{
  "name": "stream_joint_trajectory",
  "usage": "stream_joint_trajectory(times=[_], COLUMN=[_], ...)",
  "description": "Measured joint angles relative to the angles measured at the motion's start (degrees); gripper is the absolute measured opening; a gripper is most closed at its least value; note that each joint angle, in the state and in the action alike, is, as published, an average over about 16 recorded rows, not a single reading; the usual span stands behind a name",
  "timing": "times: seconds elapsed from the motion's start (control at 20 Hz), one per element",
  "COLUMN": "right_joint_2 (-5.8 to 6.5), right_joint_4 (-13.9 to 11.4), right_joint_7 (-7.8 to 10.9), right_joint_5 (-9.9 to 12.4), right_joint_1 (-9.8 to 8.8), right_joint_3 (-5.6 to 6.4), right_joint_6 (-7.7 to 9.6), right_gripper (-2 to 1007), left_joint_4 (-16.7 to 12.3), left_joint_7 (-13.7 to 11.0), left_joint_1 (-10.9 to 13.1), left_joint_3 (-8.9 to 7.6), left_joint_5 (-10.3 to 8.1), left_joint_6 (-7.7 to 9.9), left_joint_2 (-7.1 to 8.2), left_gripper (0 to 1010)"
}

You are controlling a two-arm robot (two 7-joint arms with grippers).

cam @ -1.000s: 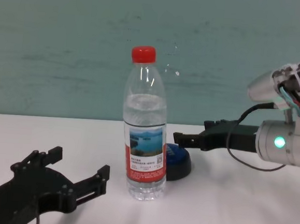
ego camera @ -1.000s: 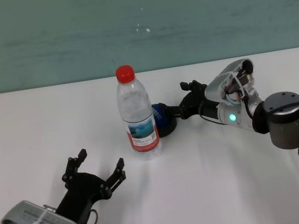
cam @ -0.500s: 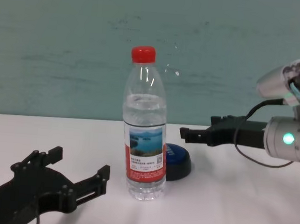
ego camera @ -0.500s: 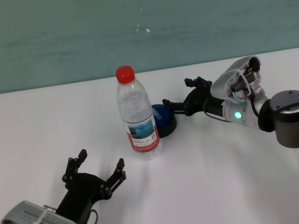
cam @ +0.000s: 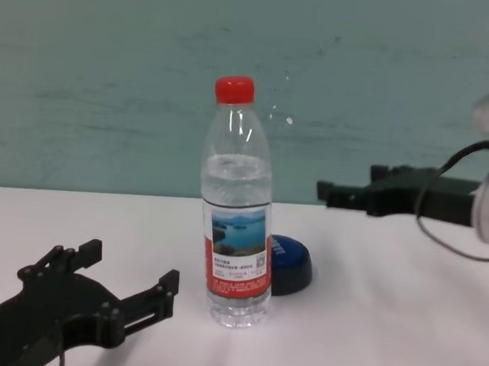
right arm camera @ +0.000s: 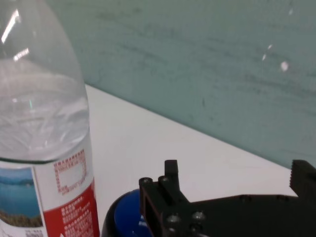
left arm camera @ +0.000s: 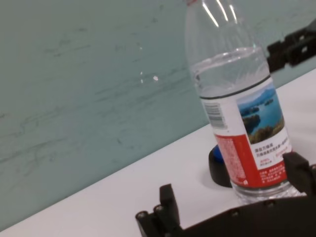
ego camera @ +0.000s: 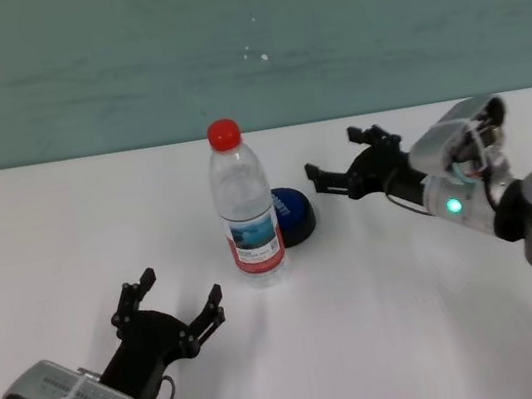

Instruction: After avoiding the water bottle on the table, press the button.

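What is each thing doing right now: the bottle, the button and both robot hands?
water bottle: upright, red cap on, partly full.
button: on the table behind the bottle, nothing touching it.
right gripper: fingers open, in the air to the button's right.
left gripper: fingers open, low near the table's front.

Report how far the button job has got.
Done: the bottle stands upright, not knocked over. In hand: the right tool hangs open in the air beside the button, apart from it and higher, so no press is under way. The left tool hangs open above the table near the robot. Whether the press has happened cannot be told.
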Motion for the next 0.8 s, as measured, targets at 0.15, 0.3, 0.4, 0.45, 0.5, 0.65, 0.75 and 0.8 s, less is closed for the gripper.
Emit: stream_joint_trajectory(times=[0.15,0.3,0.4,0.45,0.5,0.65,0.75,0.8], right_joint_2=[1.55,3.08,4.09,4.59,5.08,6.52,7.39,7.79], right_joint_4=[-4.9,-9.7,-12.8,-14.2,-15.7,-19.9,-22.5,-23.7], right_joint_7=[-0.34,-0.62,-0.8,-0.89,-0.98,-1.33,-1.63,-1.86], right_joint_5=[1.7,3.5,4.7,5.3,6.0,7.9,9.1,9.7], right_joint_1=[-2.6,-5.22,-6.96,-7.84,-8.73,-11.64,-13.62,-14.68], right_joint_3=[1.18,2.39,3.18,3.56,3.95,5.23,6.08,6.53], right_joint_6=[0.64,1.22,1.53,1.66,1.76,1.88,1.79,1.63], right_gripper=[1004,1004,1004,1004,1004,1004,1004,1004], left_joint_4=[0.0,0.0,0.0,0.0,0.0,0.0,0.0,0.0], left_joint_7=[0.0,0.0,0.0,0.0,0.0,0.0,0.0,0.0], left_joint_1=[0.0,0.0,0.0,0.0,0.0,0.0,0.0,0.0], left_joint_3=[0.0,0.0,0.0,0.0,0.0,0.0,0.0,0.0], left_joint_5=[0.0,0.0,0.0,0.0,0.0,0.0,0.0,0.0], left_joint_6=[0.0,0.0,0.0,0.0,0.0,0.0,0.0,0.0], left_joint_2=[0.0,0.0,0.0,0.0,0.0,0.0,0.0,0.0], left_gripper=[1000,1000,1000,1000,1000,1000,1000,1000])
